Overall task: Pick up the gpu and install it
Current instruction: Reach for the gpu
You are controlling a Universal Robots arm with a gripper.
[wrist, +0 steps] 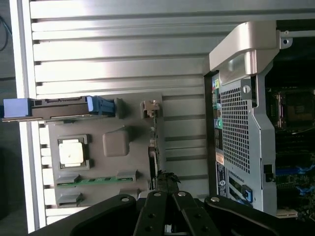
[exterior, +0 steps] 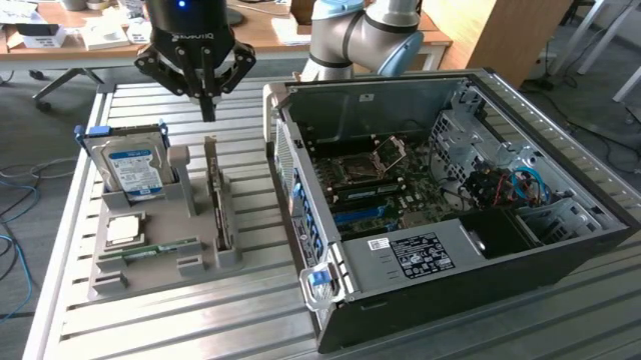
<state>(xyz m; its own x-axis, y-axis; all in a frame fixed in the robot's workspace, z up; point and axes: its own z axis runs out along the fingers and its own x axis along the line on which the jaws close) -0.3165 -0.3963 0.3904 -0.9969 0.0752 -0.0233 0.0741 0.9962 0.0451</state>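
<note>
Gripper (exterior: 207, 114) is pinched fully shut, black metal fingers meeting at a point, nothing in its hold. In the exterior view it hangs at 12 o'clock of the gpu (exterior: 212, 187), a clear gap between tips and card. That gpu is a thin, flat, dark card standing on edge in a slot of the matte grey moulded holder (exterior: 191, 225); from the wrist it reads as one narrow dark line (wrist: 153, 147) with the closed gripper (wrist: 167, 189) over one end.

Around it in the holder: at 10 o'clock of the gpu, a silver hard drive (exterior: 135, 169) upright, blue-and-white label, blue clips. At 8 o'clock, a square shiny CPU (exterior: 125, 229) lying flat. At 7 o'clock, a narrow green memory stick (exterior: 161, 247) on its edge. One of each, four parts in all.

At 3 o'clock of the holder lies one open black PC case (exterior: 451, 300), perforated steel rear panel and silver handle nearest the gpu, green motherboard (exterior: 391, 187) exposed. Everything rests on a ribbed aluminium counter (exterior: 180, 322).
</note>
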